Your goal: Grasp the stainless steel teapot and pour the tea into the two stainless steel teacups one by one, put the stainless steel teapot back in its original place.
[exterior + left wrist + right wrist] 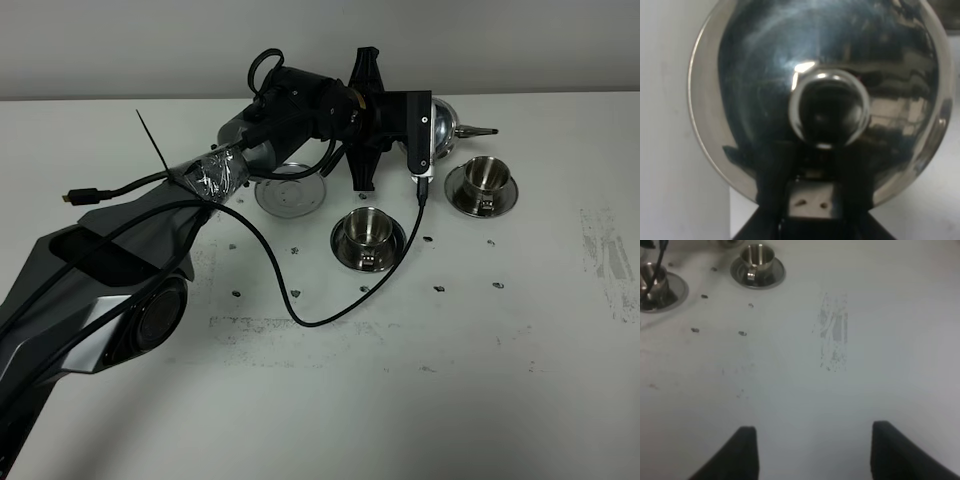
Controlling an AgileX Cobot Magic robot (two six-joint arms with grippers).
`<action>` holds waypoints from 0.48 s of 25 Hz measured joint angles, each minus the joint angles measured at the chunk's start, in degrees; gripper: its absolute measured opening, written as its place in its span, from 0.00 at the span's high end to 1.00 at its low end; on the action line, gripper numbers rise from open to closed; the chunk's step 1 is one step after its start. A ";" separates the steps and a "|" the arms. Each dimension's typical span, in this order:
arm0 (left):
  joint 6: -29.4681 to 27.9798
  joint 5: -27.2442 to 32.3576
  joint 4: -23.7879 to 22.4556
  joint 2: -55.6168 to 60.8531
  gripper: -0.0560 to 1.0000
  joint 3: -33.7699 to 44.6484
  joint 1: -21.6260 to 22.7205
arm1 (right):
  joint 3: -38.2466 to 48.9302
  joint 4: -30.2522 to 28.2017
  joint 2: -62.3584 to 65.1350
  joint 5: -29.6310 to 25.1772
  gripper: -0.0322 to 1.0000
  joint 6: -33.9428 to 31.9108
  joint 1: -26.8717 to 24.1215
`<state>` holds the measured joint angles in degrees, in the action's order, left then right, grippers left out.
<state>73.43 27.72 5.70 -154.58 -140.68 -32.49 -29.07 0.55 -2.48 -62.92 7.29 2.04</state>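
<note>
While my left arm [120,270] reaches from the 7 o'clock corner of the bench [330,400] up and across toward 1 o'clock, its wrist is rolled so that my left hand [428,128] lies sideways, pointing to 3 o'clock. That hand is partly closed. The stainless steel teapot [447,118] sits hard against it at the far edge of the bench, so I take it to be gripped by the handle, though the handle itself is hidden behind the hand. The spout [482,131] points to 3 o'clock. The round coaster dish [290,190] lies bare at the pot's 8 o'clock, well apart from it. One teacup [482,178] stands on its saucer near the pot at 4 o'clock, the other teacup [368,232] at 7 o'clock. A black cable [300,310] loops down over the bench from my wrist.

The high camera shows only a sliver of the pot. My left wrist camera fills with its lid [755,75] and round knob [829,110], seen almost head-on.

My right hand [807,455] appears only in its own wrist view. Its two dark fingertips [740,452] stand wide apart over bare bench, holding nothing. Both cups are far ahead of it, and a scuffed grey patch [835,335] lies nearer.
</note>
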 joint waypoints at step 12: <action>5.28 -1.48 -2.13 0.00 0.77 -0.12 -0.33 | 0.00 0.00 0.00 0.00 0.48 -0.06 0.00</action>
<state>78.71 26.24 3.57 -154.58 -140.80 -32.82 -29.07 0.55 -2.48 -62.92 7.23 2.04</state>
